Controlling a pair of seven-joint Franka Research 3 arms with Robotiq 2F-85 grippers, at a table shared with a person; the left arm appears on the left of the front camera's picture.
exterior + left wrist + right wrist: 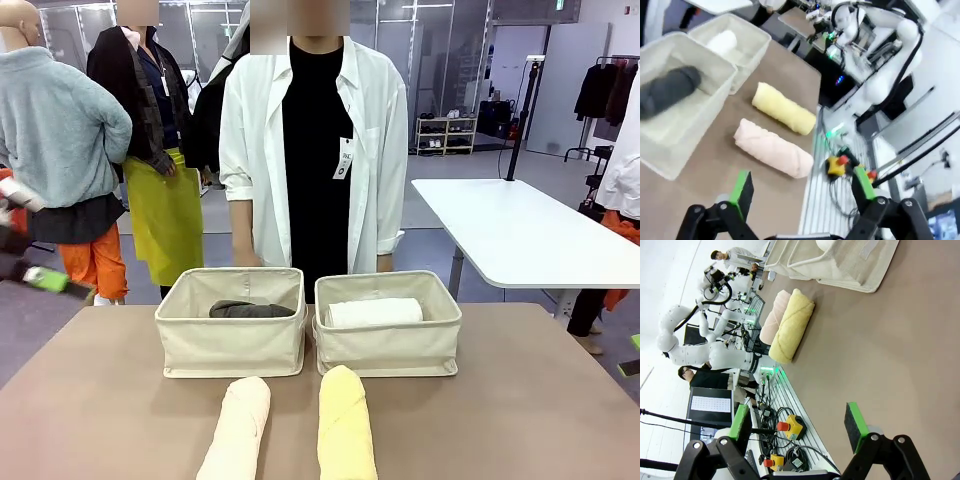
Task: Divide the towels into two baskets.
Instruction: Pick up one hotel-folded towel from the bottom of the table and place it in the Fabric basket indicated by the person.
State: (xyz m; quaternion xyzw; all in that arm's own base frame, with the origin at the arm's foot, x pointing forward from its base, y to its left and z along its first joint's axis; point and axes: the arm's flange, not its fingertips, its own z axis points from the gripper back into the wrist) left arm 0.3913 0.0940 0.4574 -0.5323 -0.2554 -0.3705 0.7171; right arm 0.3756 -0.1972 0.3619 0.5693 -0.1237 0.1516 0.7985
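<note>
Across the table [520, 400] from the robot's side, two baskets sit side by side in front of a person [315, 150] in a white shirt. The left basket [230, 345] has the dark grey towel [250, 310] in it and the right basket [388, 350] has the white towel [375, 312], so I'd call it about halfway done. The cream-peach towel [238, 430] lies on the table just in front of the left basket, and the pale yellow towel [345, 425] just in front of the right one. They're near each other but apart, long axes running from the baskets back toward the robot.

On the left wrist camera, the left gripper [802, 190] is spread wide with nothing between the pads. The cream-peach roll is straight ahead, closer than the yellow one, and sits diagonal to the finger line. My guess is the wrist needs a turn before it can straddle it.

On the right wrist camera, the right gripper [798, 425] is also wide open and empty. Here the yellow roll is the nearer one, with the peach just beyond it. Its long axis runs roughly away from the fingers, so the jaws already look about square across it.
</note>
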